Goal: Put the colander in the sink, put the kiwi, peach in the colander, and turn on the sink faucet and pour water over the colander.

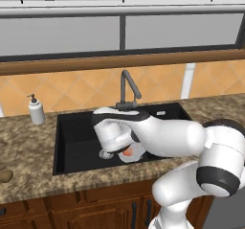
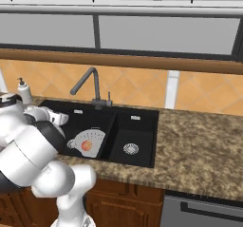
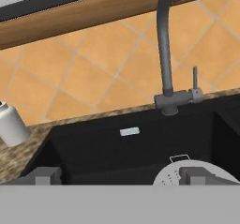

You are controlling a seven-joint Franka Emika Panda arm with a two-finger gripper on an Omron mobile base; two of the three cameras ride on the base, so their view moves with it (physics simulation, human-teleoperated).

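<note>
With the peach [image 2: 86, 146] already in the colander [image 2: 92, 138] in the large basin of the sink [image 2: 142, 121], the kiwi [image 1: 5, 176] lies far left on the worktop [image 1: 28, 146], well apart from the wide-open, empty claw [image 3: 119, 175] over that basin.

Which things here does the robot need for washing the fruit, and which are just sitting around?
Needed for the job:
- colander, sitting in the sink
- peach, inside the colander
- kiwi, out on the counter left of the sink
- sink faucet
- gripper, open over the sink

Just sitting around:
- soap bottle
- window
</note>
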